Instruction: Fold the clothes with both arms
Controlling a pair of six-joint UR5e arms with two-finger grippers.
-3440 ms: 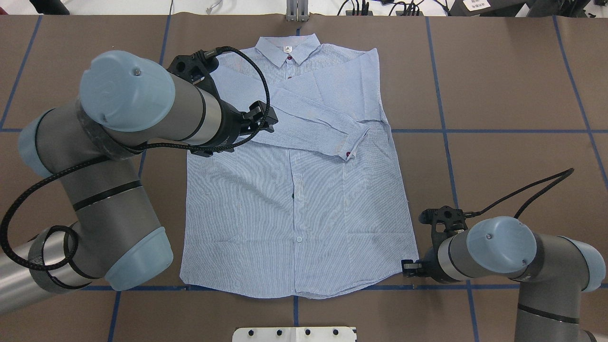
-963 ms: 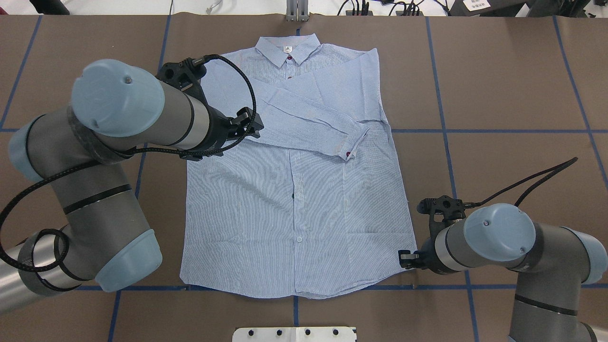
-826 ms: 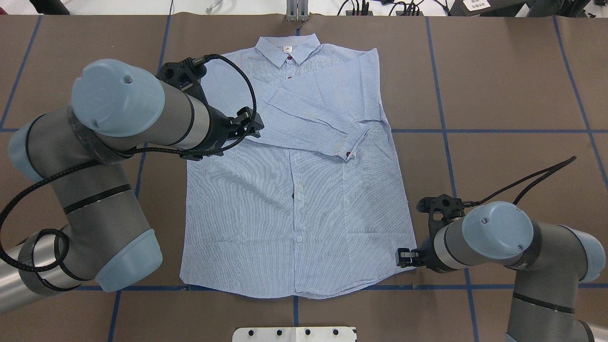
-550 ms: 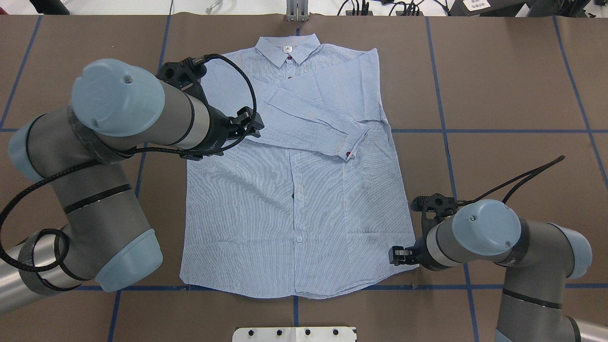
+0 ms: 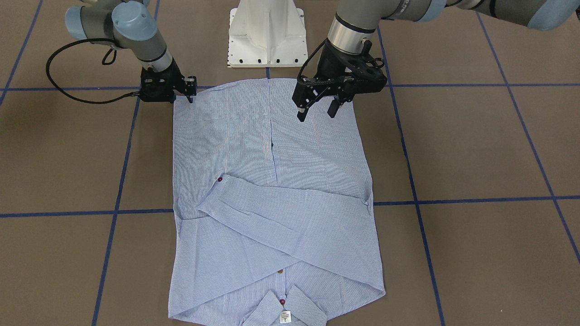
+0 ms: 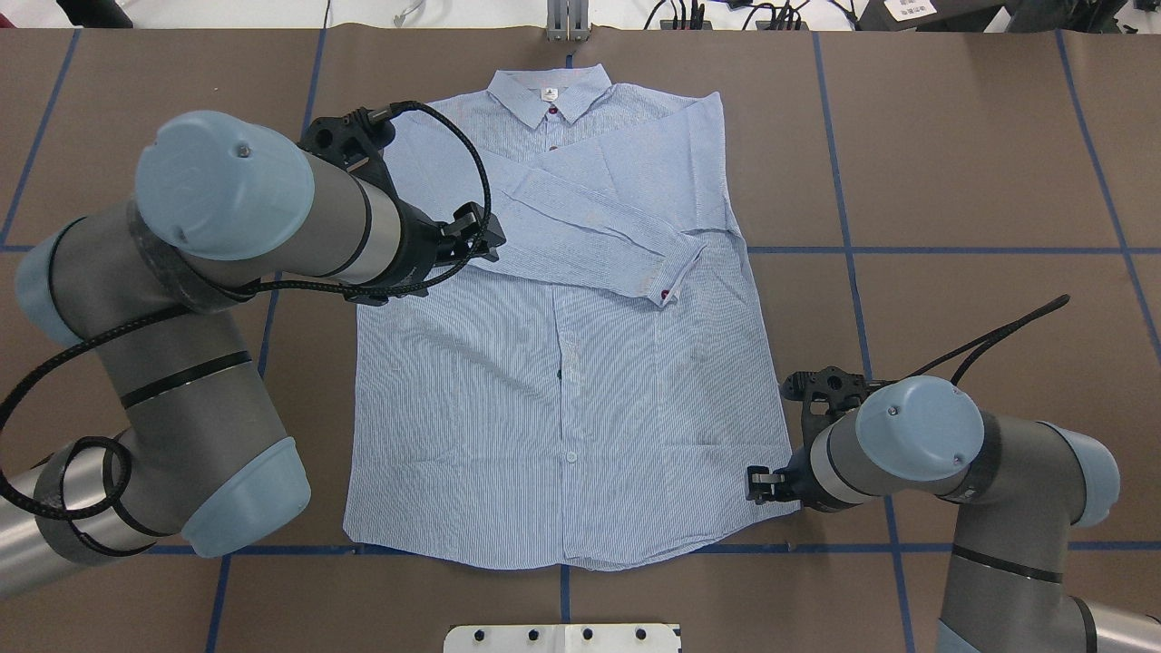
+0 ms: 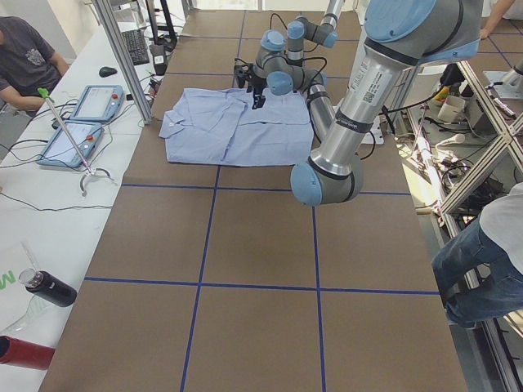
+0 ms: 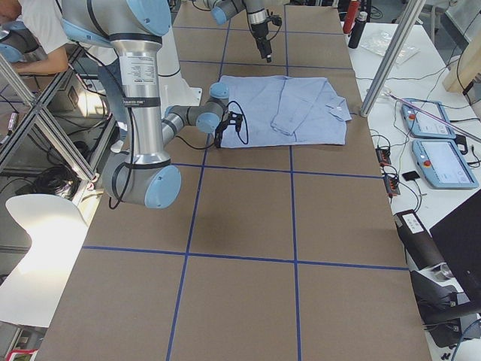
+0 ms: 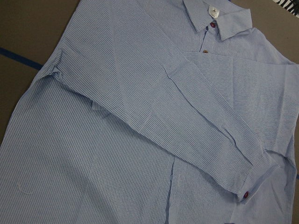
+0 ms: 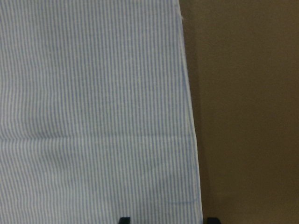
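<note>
Striped light blue shirt (image 6: 562, 399) lay flat; your left gripper (image 5: 316, 115) hovered above, jaws apart; your right gripper (image 6: 755, 484) crouched low at its hem corner, released.

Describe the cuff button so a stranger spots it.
The striped shirt lies flat on the brown table. One sleeve is folded slantwise across its chest. The dark red button sits on that sleeve's cuff, far from the collar's red button.

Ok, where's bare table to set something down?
Bare table lies beside the shirt on the right arm's side, from the right gripper up to the collar end. Crowded: the hem corner at the right gripper, and where the left gripper hovers over the shirt.
</note>
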